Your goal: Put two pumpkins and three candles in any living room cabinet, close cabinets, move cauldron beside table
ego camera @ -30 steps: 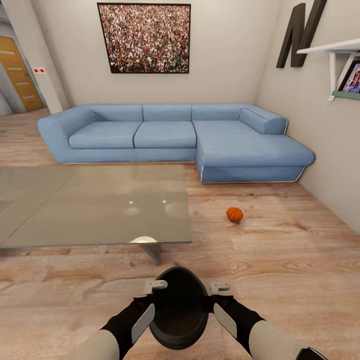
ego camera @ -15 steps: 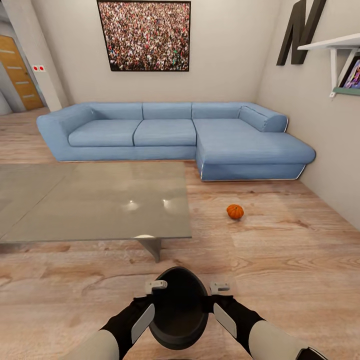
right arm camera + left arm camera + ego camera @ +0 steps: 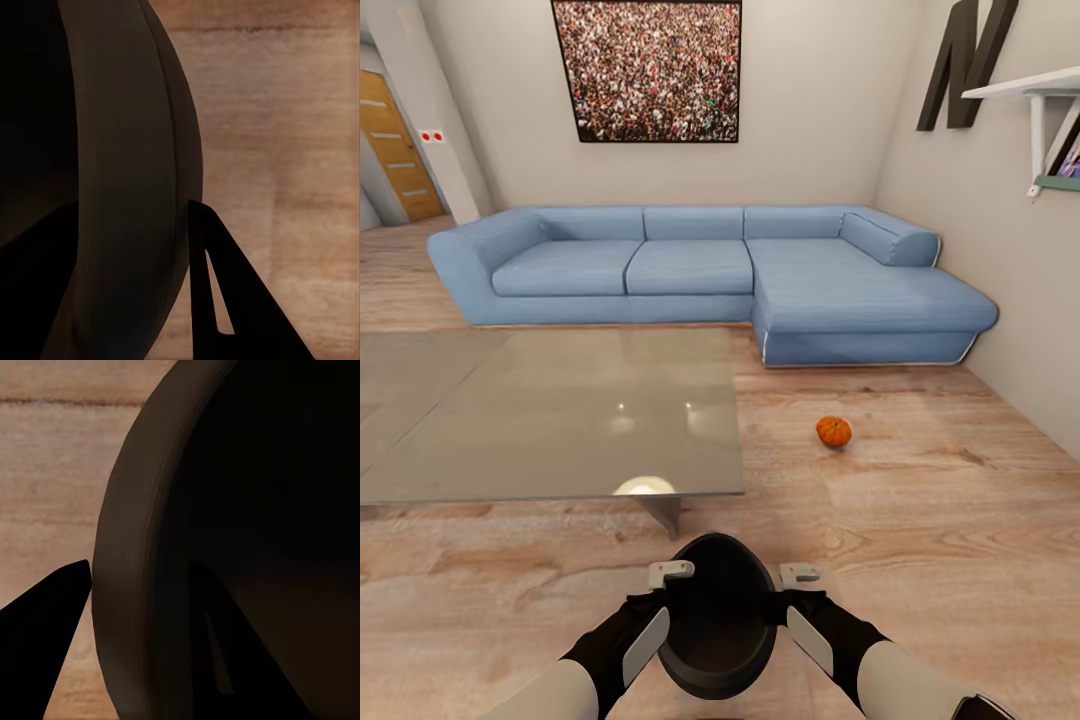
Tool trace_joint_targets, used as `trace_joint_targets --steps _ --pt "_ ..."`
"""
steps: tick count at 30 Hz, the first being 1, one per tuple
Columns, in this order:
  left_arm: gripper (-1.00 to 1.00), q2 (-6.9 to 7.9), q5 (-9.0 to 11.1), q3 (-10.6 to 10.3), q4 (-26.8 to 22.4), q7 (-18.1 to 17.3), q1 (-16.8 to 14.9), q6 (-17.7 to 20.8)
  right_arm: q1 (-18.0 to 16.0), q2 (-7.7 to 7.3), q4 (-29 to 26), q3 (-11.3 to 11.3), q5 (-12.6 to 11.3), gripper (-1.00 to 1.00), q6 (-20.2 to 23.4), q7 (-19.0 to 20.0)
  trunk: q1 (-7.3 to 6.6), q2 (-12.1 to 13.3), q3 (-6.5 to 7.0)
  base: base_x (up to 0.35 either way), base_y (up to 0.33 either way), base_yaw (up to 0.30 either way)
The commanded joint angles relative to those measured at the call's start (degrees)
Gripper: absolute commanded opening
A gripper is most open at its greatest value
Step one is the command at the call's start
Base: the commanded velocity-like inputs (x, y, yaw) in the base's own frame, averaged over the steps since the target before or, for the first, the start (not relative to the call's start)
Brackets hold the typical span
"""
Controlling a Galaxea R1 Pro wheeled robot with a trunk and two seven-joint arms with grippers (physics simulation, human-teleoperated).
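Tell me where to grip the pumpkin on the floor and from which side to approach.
Grip the pumpkin across its round middle, coming from above. It sits low on bare wooden floor, apart from the sofa and table, so nothing blocks a top approach.

The cauldron (image 3: 717, 615) hides the floor beneath it and the inner sides of both grippers, so from the head view I can't tell how the left gripper (image 3: 660, 600) or the right gripper (image 3: 800, 600) meets its wall. Up close, the left wrist view cuts the cauldron's (image 3: 247, 540) dark belly off at the edges, and one finger (image 3: 45, 637) shows as a black wedge with no detail. The table (image 3: 540, 410) runs off the left edge, most of its legs are hidden under the top, and the shelf (image 3: 1025, 90) and the framed thing on it are clipped at the right.
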Motion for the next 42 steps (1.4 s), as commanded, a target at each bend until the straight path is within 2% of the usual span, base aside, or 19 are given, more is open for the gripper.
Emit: trace_joint_targets --steps 1,18,27,42 --pt "-1.0 0.03 1.6 -0.2 0.0 0.6 -0.1 0.2 0.0 0.01 -0.3 1.9 3.2 -1.0 -4.1 -0.2 0.0 0.0 -0.05 0.144 0.0 0.0" --pt "-1.0 0.03 1.6 -0.3 0.0 0.6 -0.1 0.2 0.0 0.01 -0.3 1.9 3.2 -1.0 -4.1 -0.2 0.0 0.0 -0.05 0.02 0.0 0.0" --pt "-1.0 0.03 1.6 -0.3 0.0 0.6 -0.1 0.2 0.0 0.01 -0.3 1.9 3.3 -1.0 -4.1 -0.3 1.98 -3.6 -1.66 0.0 0.0 0.0" --pt "-1.0 0.03 1.6 -0.2 0.0 0.6 -0.1 0.2 0.0 0.0 -0.4 1.9 3.2 -1.0 -4.1 -0.3 1.98 -3.6 -1.66 0.0 0.0 0.0"
